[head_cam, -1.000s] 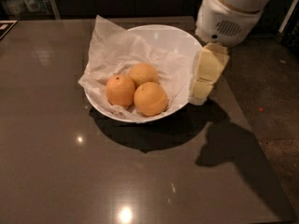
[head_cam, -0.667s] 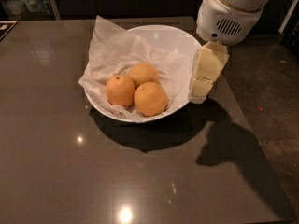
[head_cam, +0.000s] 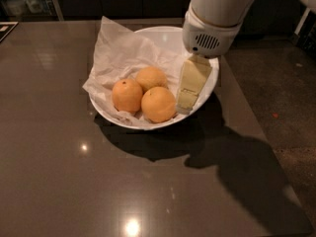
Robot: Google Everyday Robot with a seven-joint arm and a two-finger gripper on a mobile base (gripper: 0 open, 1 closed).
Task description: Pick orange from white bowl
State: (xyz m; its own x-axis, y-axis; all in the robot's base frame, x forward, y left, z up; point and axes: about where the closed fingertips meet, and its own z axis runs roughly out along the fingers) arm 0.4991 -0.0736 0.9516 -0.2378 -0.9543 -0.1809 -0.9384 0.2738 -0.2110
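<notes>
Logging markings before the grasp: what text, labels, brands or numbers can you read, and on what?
None readable.
No stickers or print on the orange, the reddish orange, the paler orange, the white bowl or its paper liner.
No markings on the gripper, above the bowl's right side beside the orange; housing above shows only a vent grille.

One camera, high and near, looking down across the desk (head_cam: 74,181) — the gripper (head_cam: 186,100) sits upper right, over the white bowl (head_cam: 163,30).
</notes>
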